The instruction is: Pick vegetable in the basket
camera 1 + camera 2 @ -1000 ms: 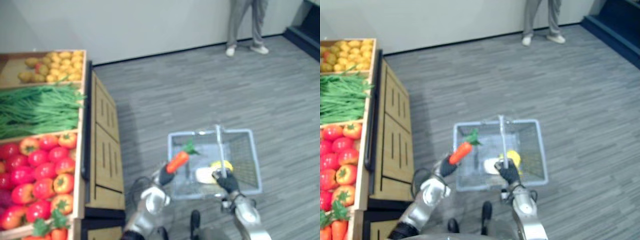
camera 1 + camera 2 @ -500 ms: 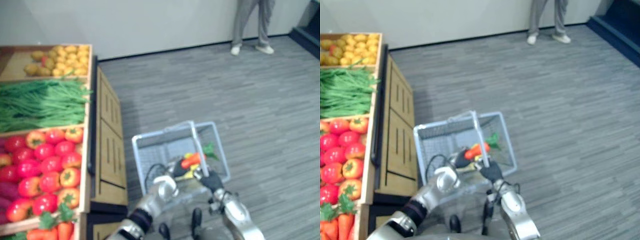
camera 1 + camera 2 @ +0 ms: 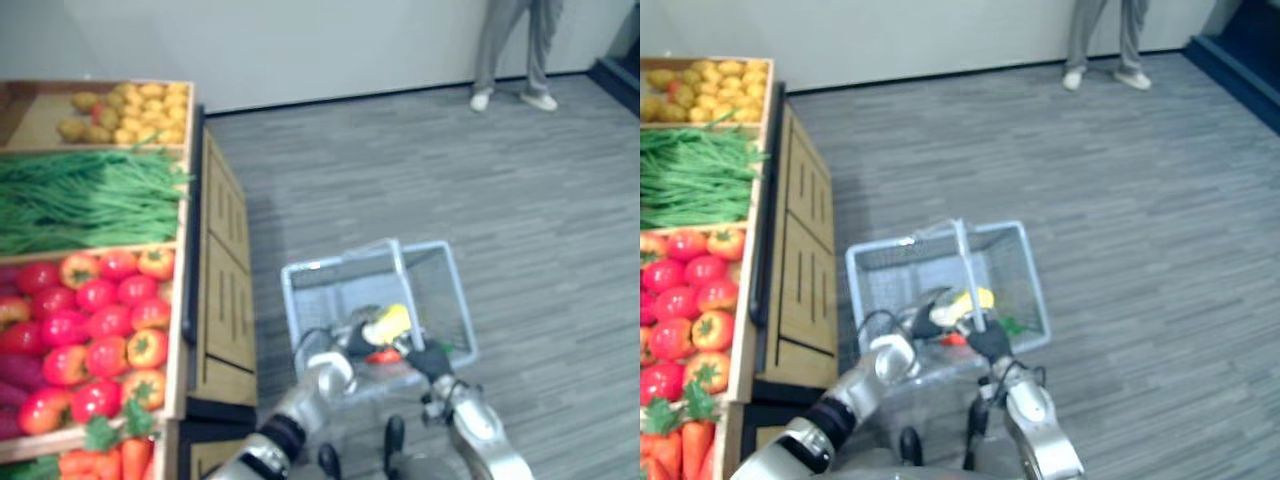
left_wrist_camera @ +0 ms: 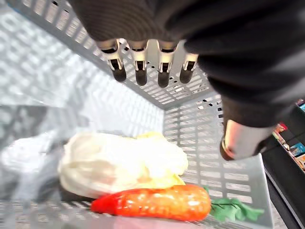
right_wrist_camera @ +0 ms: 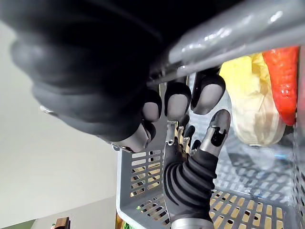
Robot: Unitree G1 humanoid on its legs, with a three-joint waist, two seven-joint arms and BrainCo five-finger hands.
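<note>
Carrot (image 4: 157,202) lies in basket (image 4: 190,119), partly hidden by fingers (image 4: 139,71) of left hand (image 3: 351,339).

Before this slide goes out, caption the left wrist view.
Open left hand above a carrot lying beside a pale cabbage inside the mesh basket.

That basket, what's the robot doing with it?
The robot is collecting vegetables in the basket. Its right hand grips the basket's handle, while its left hand hovers open over the basket. Below it, a carrot lies on the bottom beside a pale cabbage.
</note>
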